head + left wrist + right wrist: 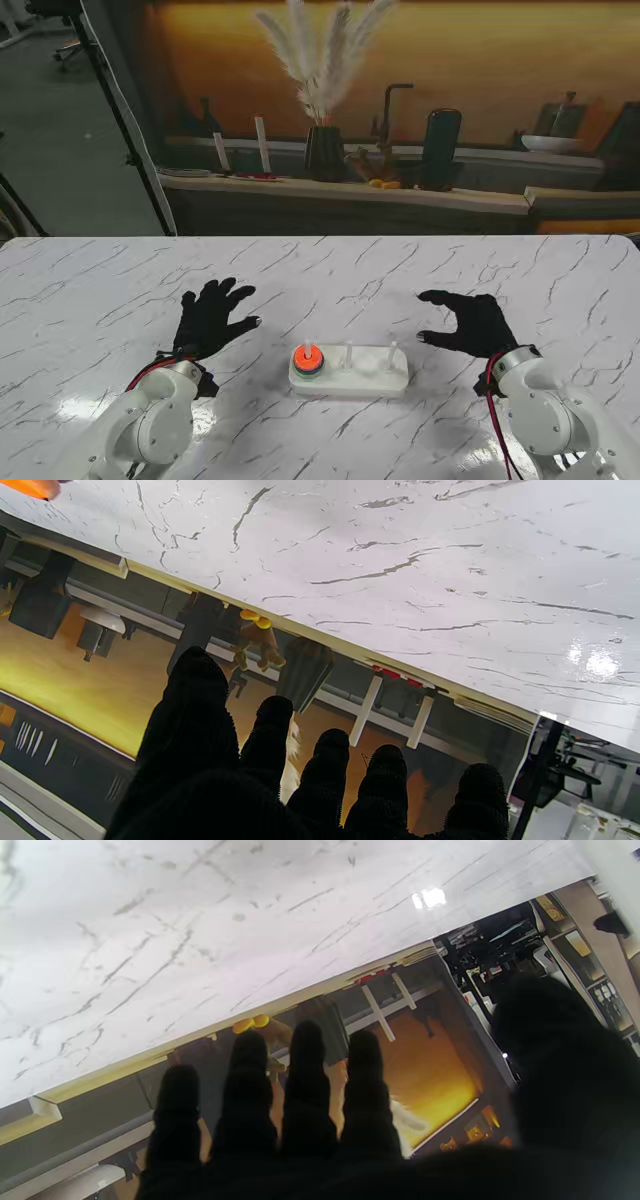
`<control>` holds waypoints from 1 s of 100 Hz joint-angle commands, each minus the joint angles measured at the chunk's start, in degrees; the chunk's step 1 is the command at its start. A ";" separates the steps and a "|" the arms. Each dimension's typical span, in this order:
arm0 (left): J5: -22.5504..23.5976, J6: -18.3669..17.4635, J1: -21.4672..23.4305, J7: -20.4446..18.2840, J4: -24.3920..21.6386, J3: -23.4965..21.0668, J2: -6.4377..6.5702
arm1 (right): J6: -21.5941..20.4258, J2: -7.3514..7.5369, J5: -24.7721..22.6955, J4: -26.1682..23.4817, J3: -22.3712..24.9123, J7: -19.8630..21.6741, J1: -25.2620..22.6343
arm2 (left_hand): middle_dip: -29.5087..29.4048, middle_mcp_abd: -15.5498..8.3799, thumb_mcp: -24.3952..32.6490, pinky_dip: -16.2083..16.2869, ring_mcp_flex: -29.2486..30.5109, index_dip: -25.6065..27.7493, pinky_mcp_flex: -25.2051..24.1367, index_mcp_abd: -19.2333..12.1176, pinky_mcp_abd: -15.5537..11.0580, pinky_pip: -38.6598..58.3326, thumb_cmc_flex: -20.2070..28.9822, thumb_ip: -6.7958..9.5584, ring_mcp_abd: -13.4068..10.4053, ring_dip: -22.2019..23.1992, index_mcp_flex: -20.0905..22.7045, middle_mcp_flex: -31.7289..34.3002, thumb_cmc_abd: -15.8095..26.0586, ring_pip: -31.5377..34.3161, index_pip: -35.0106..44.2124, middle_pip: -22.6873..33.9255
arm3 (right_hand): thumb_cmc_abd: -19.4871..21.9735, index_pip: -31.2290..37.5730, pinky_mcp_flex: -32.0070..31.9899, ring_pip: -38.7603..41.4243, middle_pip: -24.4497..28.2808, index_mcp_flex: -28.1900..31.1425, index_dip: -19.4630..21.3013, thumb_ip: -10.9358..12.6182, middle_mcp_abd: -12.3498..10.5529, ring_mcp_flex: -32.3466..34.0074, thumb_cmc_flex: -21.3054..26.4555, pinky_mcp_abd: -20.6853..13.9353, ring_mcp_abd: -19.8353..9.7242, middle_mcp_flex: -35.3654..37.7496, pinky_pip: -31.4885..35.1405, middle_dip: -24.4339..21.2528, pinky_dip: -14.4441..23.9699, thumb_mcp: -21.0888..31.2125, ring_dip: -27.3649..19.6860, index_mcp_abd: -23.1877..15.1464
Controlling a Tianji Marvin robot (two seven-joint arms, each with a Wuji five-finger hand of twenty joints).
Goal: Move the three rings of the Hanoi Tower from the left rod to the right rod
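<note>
Fingers spread and empty, the left hand (212, 315) hovers left of the white base (349, 375). Rings (308, 359) sit stacked on the left rod (308, 347); the right rod (392, 351) stands bare. The right hand (468, 323) hovers empty, fingers apart.

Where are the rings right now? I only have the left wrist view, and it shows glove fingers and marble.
Observer: In the stand view the rings sit stacked on the left rod of the white base.
Operator: Is either hand holding one?
Observer: No. The left hand is open over the table, left of the base and apart from it.
Operator: And the other hand?
Observer: The right hand is open too, fingers curled, right of the base and farther from me.
Operator: Are the other rods free?
Observer: Yes, the middle rod and right rod carry nothing.
</note>
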 commanded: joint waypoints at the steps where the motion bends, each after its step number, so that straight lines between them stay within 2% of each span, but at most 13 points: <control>1: -0.06 -1.18 0.24 -0.57 0.06 0.12 -0.15 | -0.05 -0.24 0.08 -0.06 -0.18 -0.10 -0.43 | 0.38 -0.07 -0.38 -0.28 -0.33 -0.31 -1.09 0.58 0.55 -1.31 0.86 -1.80 0.17 -0.19 -1.42 -1.20 0.75 -0.64 -0.64 -0.62 | 1.15 0.16 -0.37 0.55 0.28 -0.09 -0.82 0.83 -0.15 0.87 0.67 13.89 0.08 0.73 0.94 -0.19 -0.29 -0.46 0.21 -0.32; 36: -0.13 -1.09 0.33 -1.11 -0.14 0.24 -0.07 | 0.15 -0.34 0.50 -0.07 -0.30 -0.36 -0.86 | 0.39 -0.11 -0.41 -0.32 -0.35 -0.31 -1.08 0.64 0.50 -1.36 0.82 -1.82 0.26 -0.23 -1.35 -1.08 0.69 -0.67 -0.62 -0.59 | 1.11 0.24 -0.36 0.58 0.34 0.16 -0.78 0.84 -0.09 0.93 0.71 13.85 0.12 0.81 0.96 -0.19 -0.31 -0.47 0.21 -0.08; 60: -0.40 -0.19 -0.50 -1.50 -0.41 0.77 -0.12 | -0.30 -0.20 1.25 0.05 0.46 0.88 -0.35 | 0.36 -0.06 -0.45 -0.34 -0.48 -0.35 -1.11 0.65 0.53 -1.41 0.74 -1.81 0.31 -0.26 -1.60 -1.28 0.38 -0.71 -0.72 -0.66 | 1.27 0.17 -0.52 0.51 0.21 0.07 -0.78 0.85 -0.14 0.75 0.70 13.64 -0.01 0.55 0.89 -0.24 -0.35 -0.47 0.19 -0.09; 72: 0.07 -0.33 -1.14 -2.61 -0.16 1.27 0.15 | -0.54 -0.22 1.13 1.07 0.43 0.54 0.07 | 0.35 -0.26 -0.71 -0.36 -0.46 -0.43 -1.18 0.72 0.61 -1.47 -0.12 -1.66 0.24 -0.28 -2.27 -1.43 -1.39 -0.72 -0.98 -0.68 | 1.28 0.19 -0.48 0.53 0.31 0.08 -0.74 0.85 -0.09 0.77 0.75 13.73 0.02 0.65 0.93 -0.20 -0.33 -0.49 0.20 -0.18; 89: -0.33 -2.41 -1.24 -5.07 -0.43 1.28 0.59 | -0.01 -0.32 1.00 1.58 0.42 -0.07 -0.03 | 0.32 -0.21 -0.46 -0.30 -0.63 -0.35 -1.24 1.13 0.77 -1.49 -1.59 -1.29 0.23 -0.40 -2.48 -1.58 -2.91 -0.84 -0.96 -0.70 | 1.36 0.32 -0.43 0.63 0.43 0.32 -0.67 0.84 -0.02 0.91 0.92 13.72 0.20 0.75 0.94 -0.16 -0.33 -0.60 0.24 -0.01; 100: -0.69 -3.48 -0.62 -6.44 -1.24 0.77 0.82 | 0.39 -0.36 0.84 1.54 0.44 -0.39 -0.14 | 0.34 -0.28 -0.26 -0.18 -0.46 -0.26 -1.05 1.63 0.92 -1.37 -1.82 -0.96 0.25 -0.44 -2.87 -1.56 -5.33 -0.80 -0.99 -0.65 | 1.53 0.34 -0.36 0.65 0.45 0.35 -0.66 0.84 0.10 1.00 1.05 13.82 0.18 0.85 0.99 -0.16 -0.31 -0.67 0.24 0.00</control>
